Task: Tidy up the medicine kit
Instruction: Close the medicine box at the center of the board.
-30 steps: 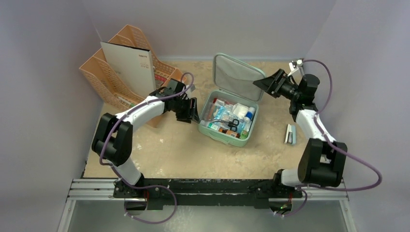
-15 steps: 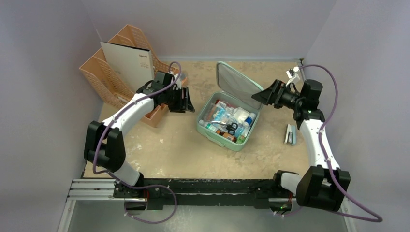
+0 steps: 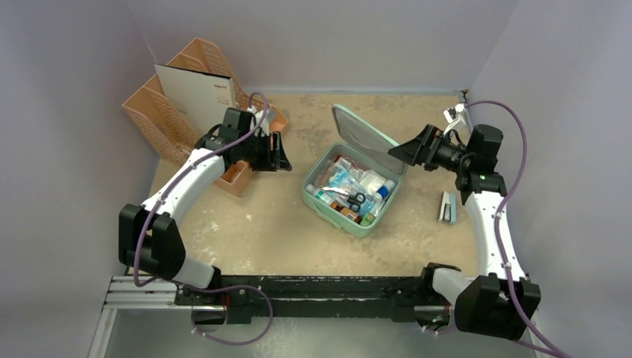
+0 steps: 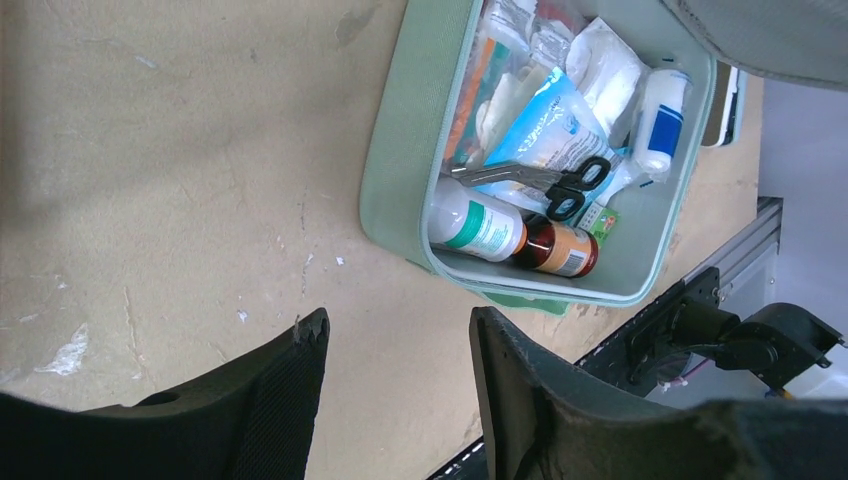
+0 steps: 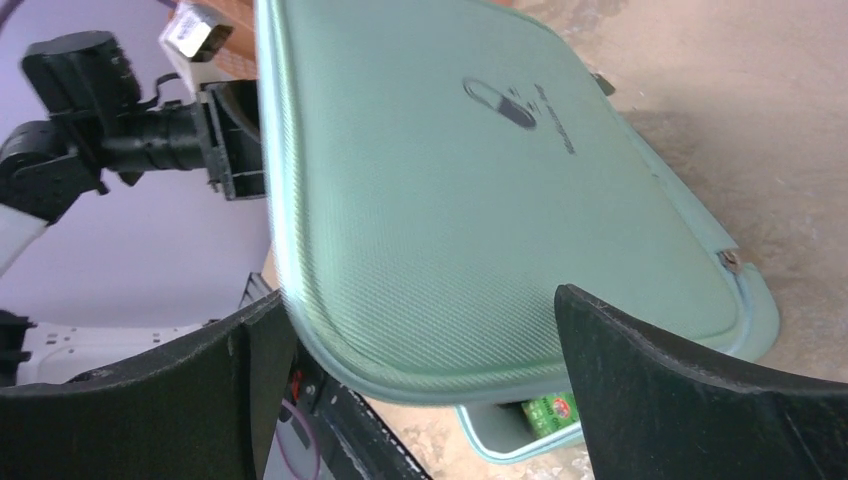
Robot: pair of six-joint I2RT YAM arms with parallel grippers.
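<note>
L arm [image 3: 190, 179] stretches fwd from its base, elbow bent, wrist turned toward the medicine kit [image 4: 398, 160] from the kit's left. L fingers [image 4: 270, 400] are parted w/ nothing btwn them, clear of the kit. R arm [image 3: 486, 216] stands at the kit's right, wrist level. R fingers [image 5: 650, 400] are spread wide at the raised lid's outer face, gripping nothing.

medicine kit [image 3: 364, 139]: mint-green rounded-square zip case, just 3 o'clock of table [image 3: 261, 231] centre; open, grey-lined lid tilted up at its 12 o'clock edge, base packed full.
</note>
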